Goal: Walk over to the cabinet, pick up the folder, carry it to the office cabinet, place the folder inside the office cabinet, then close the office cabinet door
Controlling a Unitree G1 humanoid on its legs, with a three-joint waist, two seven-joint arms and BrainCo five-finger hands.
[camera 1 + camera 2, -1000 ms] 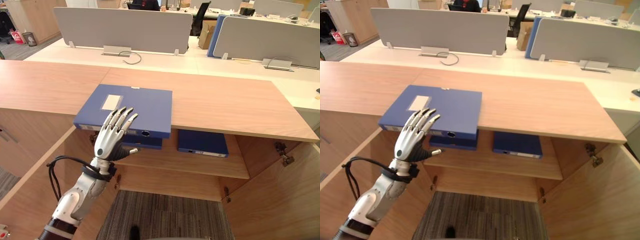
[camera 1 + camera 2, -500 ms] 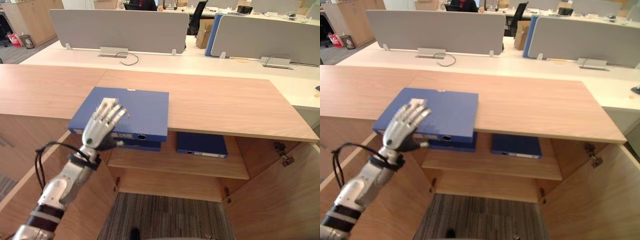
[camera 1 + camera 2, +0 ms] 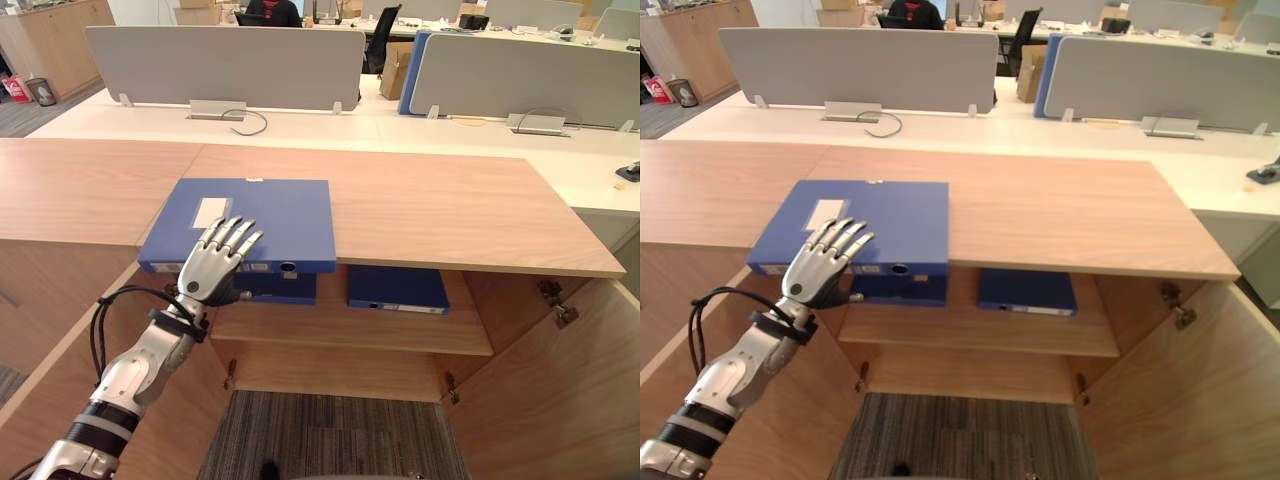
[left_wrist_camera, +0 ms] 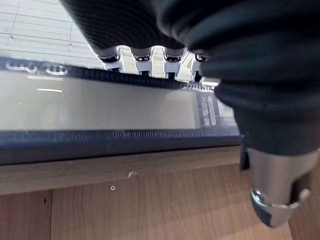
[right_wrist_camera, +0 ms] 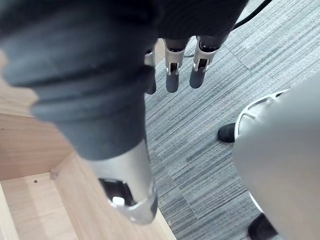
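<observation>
Folder: blue, flat on cabinet top, its near edge under the left hand's fingers. Left hand: fingers straight, spread, thumb apart below that edge. Right hand: fingers relaxed, hanging above carpet.

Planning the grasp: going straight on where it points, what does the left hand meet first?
Probably the blue folder, its top cover; the left hand may be touching it.
</observation>
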